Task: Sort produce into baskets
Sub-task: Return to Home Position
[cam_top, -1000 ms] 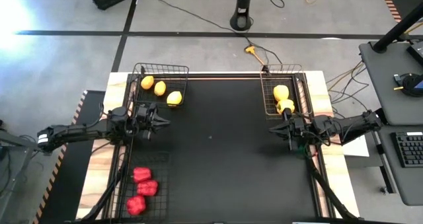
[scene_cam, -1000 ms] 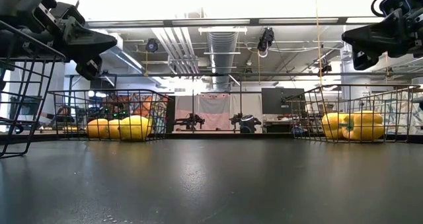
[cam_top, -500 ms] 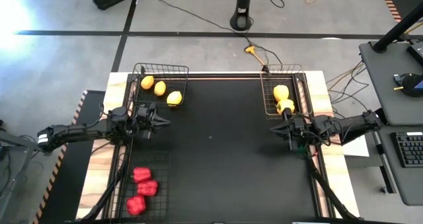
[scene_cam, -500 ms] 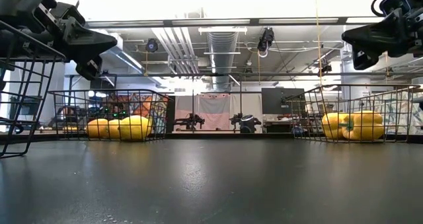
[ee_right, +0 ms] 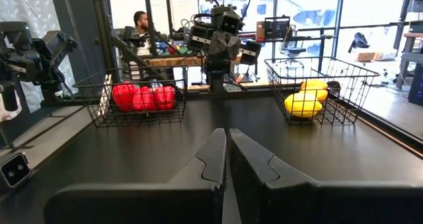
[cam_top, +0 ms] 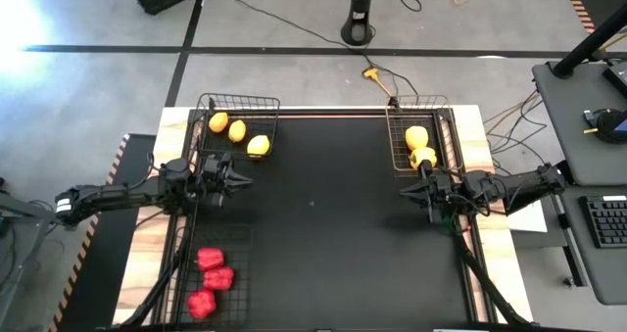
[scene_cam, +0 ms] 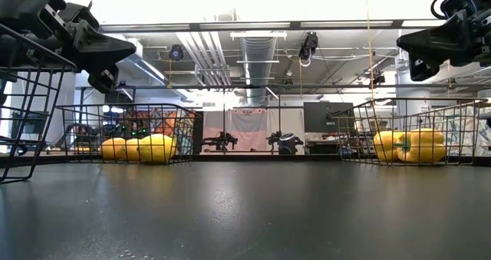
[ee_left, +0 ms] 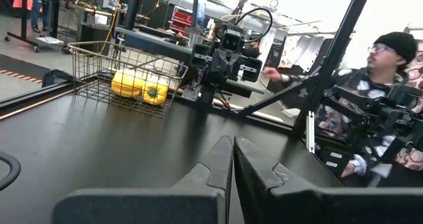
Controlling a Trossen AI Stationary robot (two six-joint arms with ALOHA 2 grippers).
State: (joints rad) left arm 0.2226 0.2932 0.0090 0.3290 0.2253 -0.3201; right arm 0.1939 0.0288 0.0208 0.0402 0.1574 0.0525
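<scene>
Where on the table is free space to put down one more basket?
The black mat is bare across its middle, between the left pincer and the right pincer. Crowded: the left edge, with lemon basket and red peppers.

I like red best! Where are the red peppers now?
In the high view, the three red peppers sit together in a dark wire basket at the table's bottom-left corner, nearest the left gripper.

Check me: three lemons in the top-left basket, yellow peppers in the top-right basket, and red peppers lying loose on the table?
Not quite. The red peppers are not loose; they sit inside a dark wire basket, as the right wrist view shows. The lemons and yellow peppers are as you say.
</scene>
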